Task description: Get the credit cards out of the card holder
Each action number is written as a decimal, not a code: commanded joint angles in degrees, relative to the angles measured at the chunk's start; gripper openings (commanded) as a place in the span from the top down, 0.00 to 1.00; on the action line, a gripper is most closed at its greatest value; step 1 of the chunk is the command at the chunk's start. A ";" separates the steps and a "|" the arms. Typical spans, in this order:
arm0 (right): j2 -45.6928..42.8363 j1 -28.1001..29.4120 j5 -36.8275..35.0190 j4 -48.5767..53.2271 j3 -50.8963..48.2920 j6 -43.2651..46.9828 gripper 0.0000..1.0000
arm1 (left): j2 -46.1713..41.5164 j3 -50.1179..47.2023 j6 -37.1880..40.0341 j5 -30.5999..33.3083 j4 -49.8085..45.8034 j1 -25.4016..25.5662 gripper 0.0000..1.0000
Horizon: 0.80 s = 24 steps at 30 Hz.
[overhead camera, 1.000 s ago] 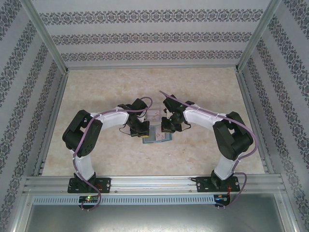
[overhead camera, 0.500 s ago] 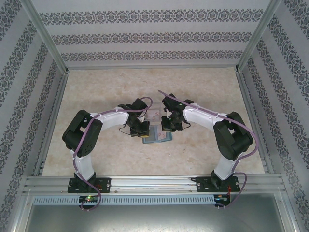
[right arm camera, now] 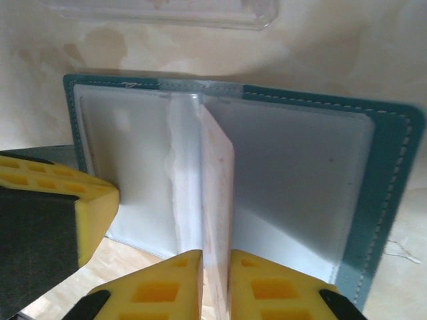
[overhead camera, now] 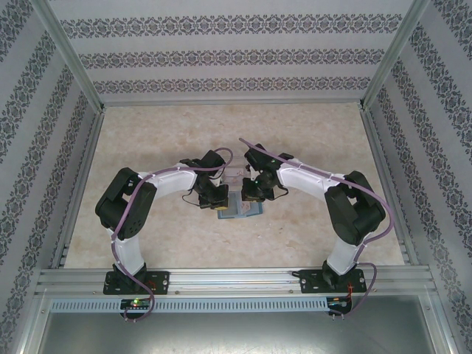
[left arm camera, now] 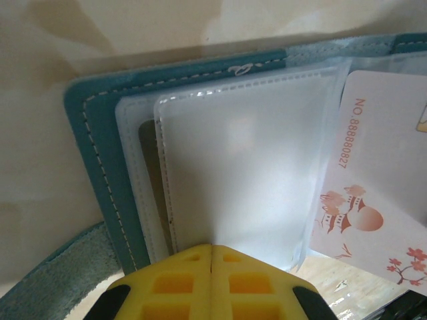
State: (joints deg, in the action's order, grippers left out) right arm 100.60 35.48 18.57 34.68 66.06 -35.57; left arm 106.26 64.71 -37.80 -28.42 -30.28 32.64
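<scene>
**Open wallet, one card between parted fingers**

One tabletop, two arms meeting mid-table. One clear tray sits just behind the one teal card holder, which lies open between the hands. The left hand has its fingers pressed together at the near edge of a clear sleeve. The right hand is open slightly around a single pale credit card standing on edge by the spine. Compared with a second ago, the right arm has slid slightly left and the left arm hasn't budged.
</scene>
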 commanded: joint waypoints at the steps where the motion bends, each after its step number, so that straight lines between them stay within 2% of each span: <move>1: 0.31 0.61 2.05 -0.58 0.23 -1.23 0.81 | 2.54 -0.81 1.03 3.90 -3.91 0.71 1.00; 7: -0.49 0.99 1.65 -0.42 -0.40 -1.79 0.80 | 2.50 -0.71 0.93 3.78 -3.73 0.67 1.00; 15: -1.18 1.05 -0.18 0.46 -0.36 -1.52 0.89 | 1.79 -0.72 0.79 4.12 -3.88 0.68 1.00; 24: -3.05 1.08 -1.18 1.58 -0.32 -1.26 0.91 | -0.96 1.77 0.18 5.01 -4.43 0.67 1.00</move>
State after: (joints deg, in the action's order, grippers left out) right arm 100.16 35.90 18.76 34.65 66.06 -36.93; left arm 106.13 65.21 -37.82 -27.62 -31.00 32.69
